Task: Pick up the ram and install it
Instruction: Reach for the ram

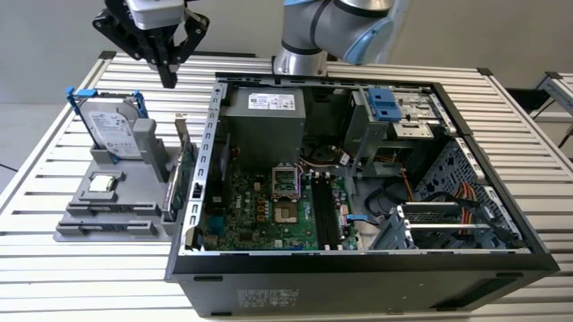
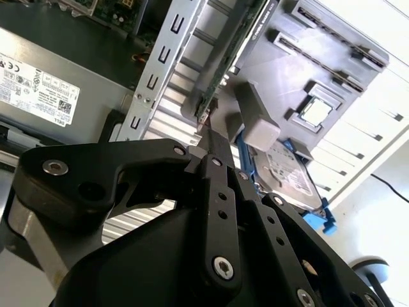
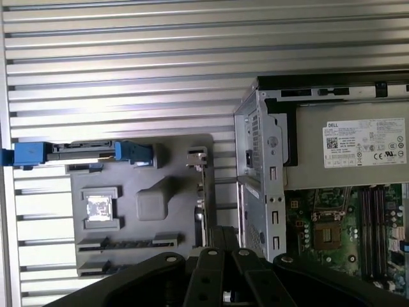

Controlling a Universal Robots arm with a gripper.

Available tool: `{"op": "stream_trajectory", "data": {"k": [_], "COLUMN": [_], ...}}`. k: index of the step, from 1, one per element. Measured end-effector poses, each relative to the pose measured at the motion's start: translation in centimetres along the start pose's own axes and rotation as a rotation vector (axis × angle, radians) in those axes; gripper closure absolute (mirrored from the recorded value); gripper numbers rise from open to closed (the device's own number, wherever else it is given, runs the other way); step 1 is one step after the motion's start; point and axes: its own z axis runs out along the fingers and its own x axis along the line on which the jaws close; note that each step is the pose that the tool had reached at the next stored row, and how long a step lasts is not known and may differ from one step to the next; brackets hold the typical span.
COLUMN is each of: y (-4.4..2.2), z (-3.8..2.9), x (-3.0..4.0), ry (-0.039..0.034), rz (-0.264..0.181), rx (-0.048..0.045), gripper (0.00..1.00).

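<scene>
My gripper (image 1: pixel 168 80) hangs high over the table at the exterior view's upper left, beyond the far end of the grey parts holder (image 1: pixel 80 231). Its two black fingers are pressed together and I see nothing between them. In the second wrist view the shut fingertips (image 2: pixel 214 137) (image 3: pixel 220 233) line up with the bracket end of the upright green expansion card (image 1: pixel 182 171) (image 2: pixel 230 54) (image 3: pixel 204 192). I cannot make out the ram in any view. The holder's long narrow slots (image 3: pixel 128 243) look dark. The open computer case (image 1: pixel 215 121) shows the motherboard with its memory slots (image 1: pixel 323 215).
A silver hard drive with blue rails (image 1: pixel 115 131) stands upright in the holder, with a processor chip (image 1: pixel 103 182) lying in front of it. The case's metal side wall (image 3: pixel 259 185) rises right beside the expansion card. The power supply (image 1: pixel 264 111) fills the case's rear corner.
</scene>
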Motion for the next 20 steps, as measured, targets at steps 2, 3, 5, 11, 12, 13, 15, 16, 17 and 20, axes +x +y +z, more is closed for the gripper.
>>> {"op": "stream_trajectory", "data": {"k": [2,3,5,11,12,13,15,16,17,20], "y": [-0.01,-0.01,-0.02,-0.05,-0.05,-0.06,-0.07,-0.07,-0.08,-0.1], "z": [0.0,-0.01,-0.01,-0.02,-0.02,-0.02,-0.02,-0.02,-0.02,-0.03], "x": [0.12,0.19,0.32,0.71,0.78,0.85,0.99,1.05,1.13,1.36], "ry": [0.0,0.0,0.0,0.0001,0.0,0.0,0.0,0.0,0.0,-0.0001], "rz": [0.0,0.0,0.0,0.0,0.0,0.0,0.0,0.0,0.0,0.0], "rx": [0.0,0.0,0.0,0.0001,0.0,0.0,0.0,0.0,-0.0001,-0.0001], "gripper": [1.0,1.0,1.0,1.0,1.0,1.0,1.0,1.0,1.0,1.0]}}
